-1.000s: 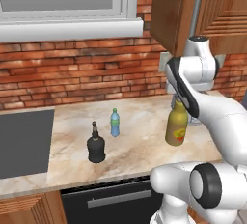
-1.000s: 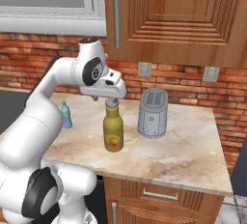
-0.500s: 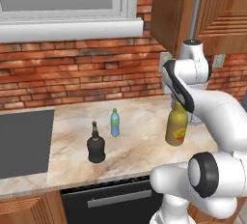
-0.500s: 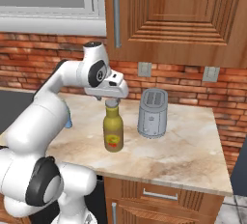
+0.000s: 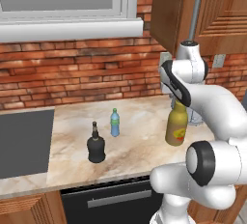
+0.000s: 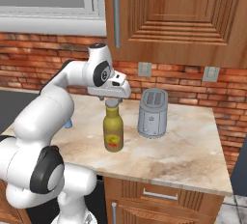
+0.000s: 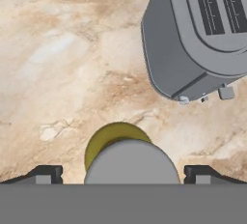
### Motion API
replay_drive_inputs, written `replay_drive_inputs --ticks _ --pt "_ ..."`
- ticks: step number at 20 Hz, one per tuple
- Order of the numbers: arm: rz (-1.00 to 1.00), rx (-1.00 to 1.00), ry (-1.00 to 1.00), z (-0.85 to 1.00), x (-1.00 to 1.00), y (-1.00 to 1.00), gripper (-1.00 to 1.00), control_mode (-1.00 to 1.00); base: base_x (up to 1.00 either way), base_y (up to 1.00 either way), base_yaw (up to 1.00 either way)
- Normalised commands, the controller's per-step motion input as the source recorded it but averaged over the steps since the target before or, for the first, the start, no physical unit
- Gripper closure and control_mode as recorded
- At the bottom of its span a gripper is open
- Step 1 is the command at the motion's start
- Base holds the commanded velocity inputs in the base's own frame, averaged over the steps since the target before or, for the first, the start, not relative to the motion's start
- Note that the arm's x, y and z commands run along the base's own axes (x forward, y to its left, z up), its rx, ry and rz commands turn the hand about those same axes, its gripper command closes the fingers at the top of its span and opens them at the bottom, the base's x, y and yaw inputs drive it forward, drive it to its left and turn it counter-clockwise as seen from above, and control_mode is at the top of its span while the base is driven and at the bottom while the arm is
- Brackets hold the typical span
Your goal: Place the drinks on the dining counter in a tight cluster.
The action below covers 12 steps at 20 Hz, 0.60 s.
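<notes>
Your marble table runs along a red brick wall, with a dark cooktop set in at its left end. Your white arm rises from the base, bends at the elbow and reaches forward, wrist turned straight down. A grey toaster stands upright just right of the tall yellow bottle, near it but apart. That bottle stands upright on the table directly under your claw. From the hand camera, the claw's two fingertips sit wide apart on either side of the grey cap, gripping nothing. The squat black bottle and the small blue bottle stand close together, well left of the yellow one.
</notes>
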Motion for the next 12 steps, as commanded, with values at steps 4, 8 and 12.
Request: replay_drive_inputs --ticks 4,8,12 --pt "0.0 0.0 0.0 -0.09 0.0 0.0 -1.0 -1.0 0.0 0.0 0.0" --pt "0.0 0.0 0.0 -0.11 0.0 -0.01 -1.0 -1.0 0.0 0.0 0.0" --pt "0.0 0.03 0.0 -0.13 -0.05 0.0 -1.0 -1.0 0.0 0.0 0.0"
